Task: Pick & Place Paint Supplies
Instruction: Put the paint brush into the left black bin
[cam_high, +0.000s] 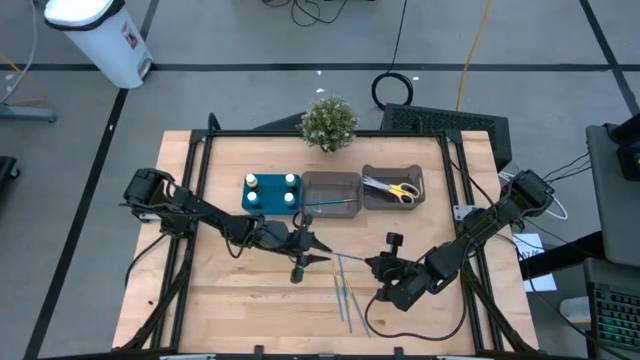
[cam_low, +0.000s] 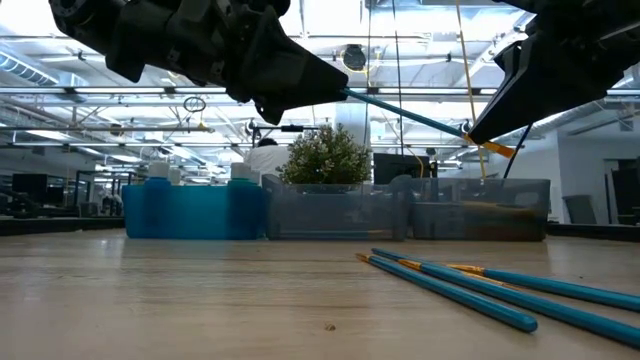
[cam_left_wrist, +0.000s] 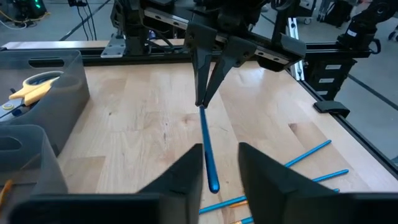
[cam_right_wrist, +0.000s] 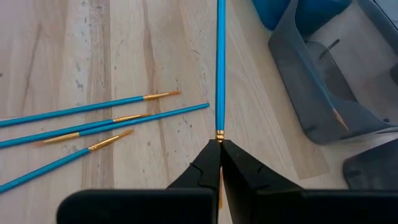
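From the high view, I am holding one blue brush (cam_high: 345, 262) in mid-air between my two arms over the middle of the surface (cam_high: 230, 300), with four more brushes (cam_high: 347, 295) lying near the front edge and the grey bins (cam_high: 331, 190) waiting at the far side. At table height, the brush is sloping down from the left gripper (cam_low: 330, 85) to the right gripper (cam_low: 485, 135). Through the left wrist, my left gripper's fingers (cam_left_wrist: 186, 177) are standing narrow around the brush's near end, though I cannot tell if they are touching it yet. Through the right wrist, my right gripper (cam_right_wrist: 220, 149) is pinching the ferrule end, fully closed. I judge this a handover; next, the left must clamp before the right lets go.
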